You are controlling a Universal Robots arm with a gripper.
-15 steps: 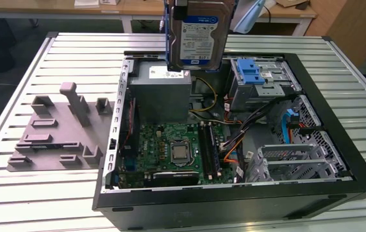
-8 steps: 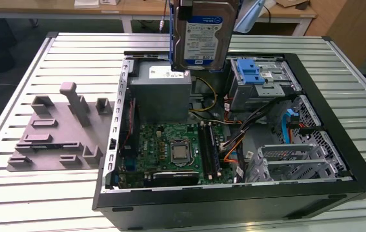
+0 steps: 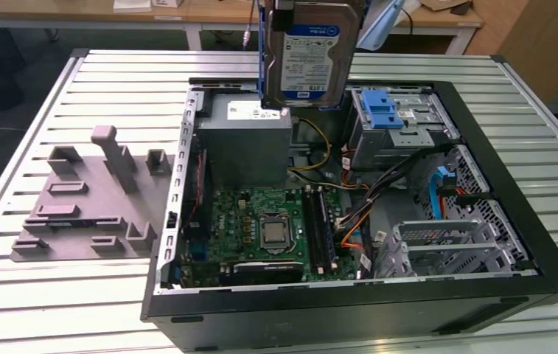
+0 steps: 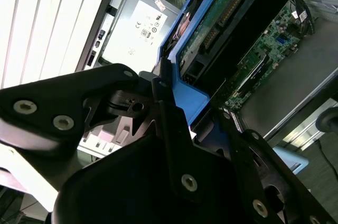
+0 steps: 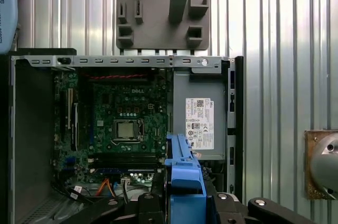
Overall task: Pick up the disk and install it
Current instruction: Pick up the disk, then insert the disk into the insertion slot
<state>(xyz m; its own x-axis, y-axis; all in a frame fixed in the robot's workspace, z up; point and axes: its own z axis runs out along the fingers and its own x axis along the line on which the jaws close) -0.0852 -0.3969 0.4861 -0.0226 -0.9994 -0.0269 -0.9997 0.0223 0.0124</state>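
Note:
The disk (image 3: 308,63) hangs upright in the air above the back of the open computer case (image 3: 495,221), its white-and-blue label facing the exterior view. My gripper (image 3: 289,11) is shut on its top end at the upper edge of that view. In the second wrist view the disk's underside with its green circuit board (image 4: 227,7) and blue bracket (image 4: 193,100) runs between my black fingers (image 4: 169,123). In the first wrist view the blue bracket (image 5: 184,176) sits clamped in my gripper (image 5: 185,205), above the case interior.
Below the disk sits the grey power-supply box (image 3: 249,136) with a white sticker. A metal drive cage with a blue latch (image 3: 389,114) lies at the exterior view's right. The motherboard (image 3: 269,228) covers part of the case floor. A grey fixture plate (image 3: 92,203) lies on the slatted table.

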